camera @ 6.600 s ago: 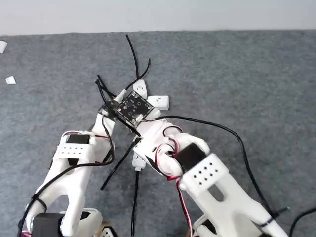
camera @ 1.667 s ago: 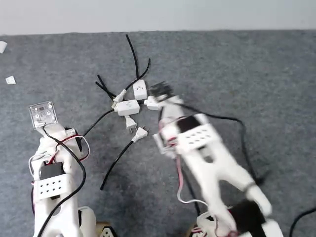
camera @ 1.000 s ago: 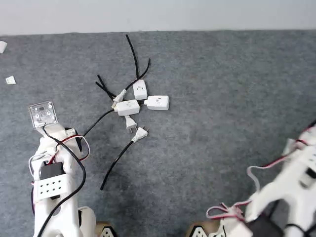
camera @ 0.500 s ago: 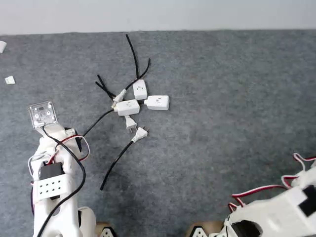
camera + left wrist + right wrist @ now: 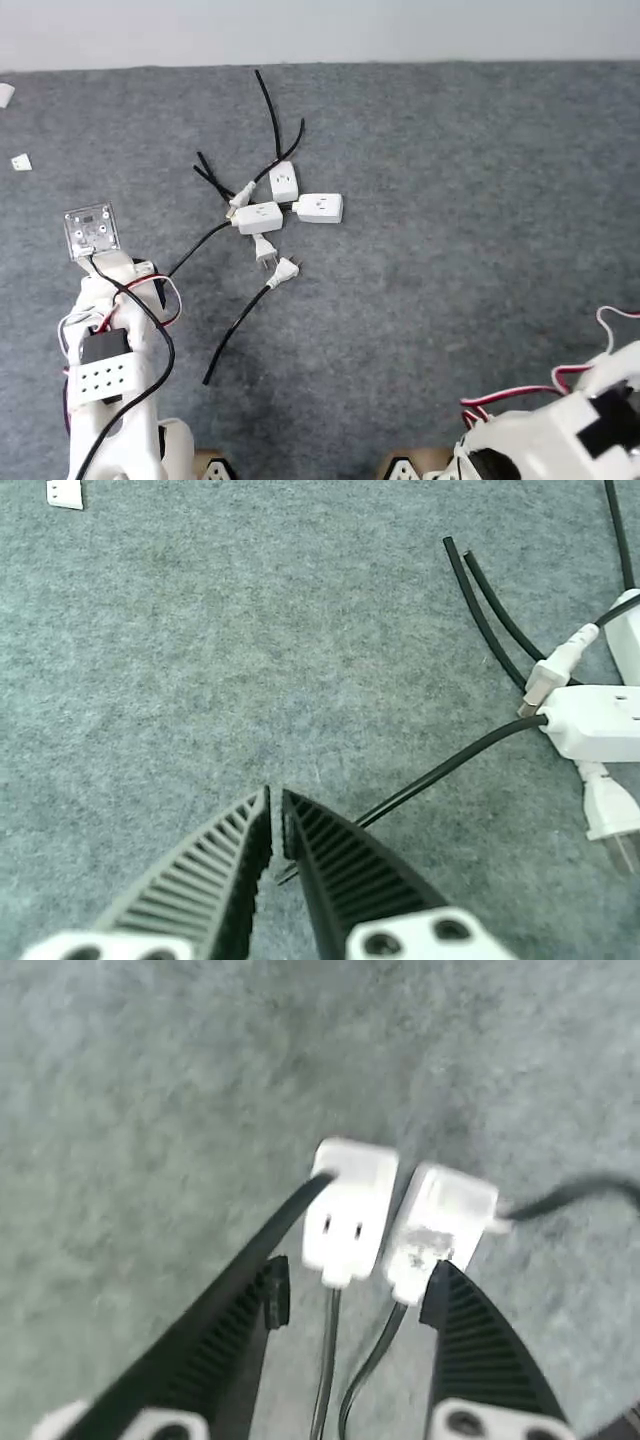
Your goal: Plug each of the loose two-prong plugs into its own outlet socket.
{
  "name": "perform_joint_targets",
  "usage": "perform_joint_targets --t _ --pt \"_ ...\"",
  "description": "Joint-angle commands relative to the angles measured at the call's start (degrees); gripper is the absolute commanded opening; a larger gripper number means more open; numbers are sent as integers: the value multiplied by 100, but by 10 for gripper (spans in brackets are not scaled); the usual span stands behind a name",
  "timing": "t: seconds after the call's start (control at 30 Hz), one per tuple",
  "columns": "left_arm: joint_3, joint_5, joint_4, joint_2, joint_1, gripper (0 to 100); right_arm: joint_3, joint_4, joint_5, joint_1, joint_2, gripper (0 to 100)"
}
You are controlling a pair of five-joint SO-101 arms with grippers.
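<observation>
Well apart: left tool (image 5: pixel 276 796), loose plug (image 5: pixel 606 806).

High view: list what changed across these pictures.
Both arms pulled back from the sockets: the left arm to the near left, the right arm to the near right corner. The right arm took a white socket with its black cable along. Sockets, plugs and cables have lain unchanged over the last second.

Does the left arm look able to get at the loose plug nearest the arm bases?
Probably yes: only carpet and a black cable lie between the left gripper and that loose plug, and nothing covers it. The gripper is shut and must open first.
</observation>
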Motion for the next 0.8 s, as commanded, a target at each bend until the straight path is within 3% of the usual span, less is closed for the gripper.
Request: perform_joint_targets --t 0.0,0.07,0.2,0.33,0.47,0.57,0.67,0.77 --pt "-92 -70 -114 -18 18 16 -352 690 -105 -198 -699 208" --pt "-92 -53 -114 -18 18 16 -237 1068 -132 -356 -980 175" --pt "-136 -44 105 -53 18 16 360 1569 -132 -963 -1701 18" --pt "-145 -62 167 -26 158 17 1538 1543 -501 -1982 -2563 17" --pt "-145 -44 176 -9 290 62 3086 760 -1143 -3565 -3178 18" --pt "-374 -18 545 0 290 115 4105 -444 -1512 -4646 -3284 23" --pt "-620 114 853 0 290 122 5055 -1657 -1538 -5068 -3143 20" --pt "-760 97 862 9 343 122 5424 -2114 -1486 -5332 -2941 20"
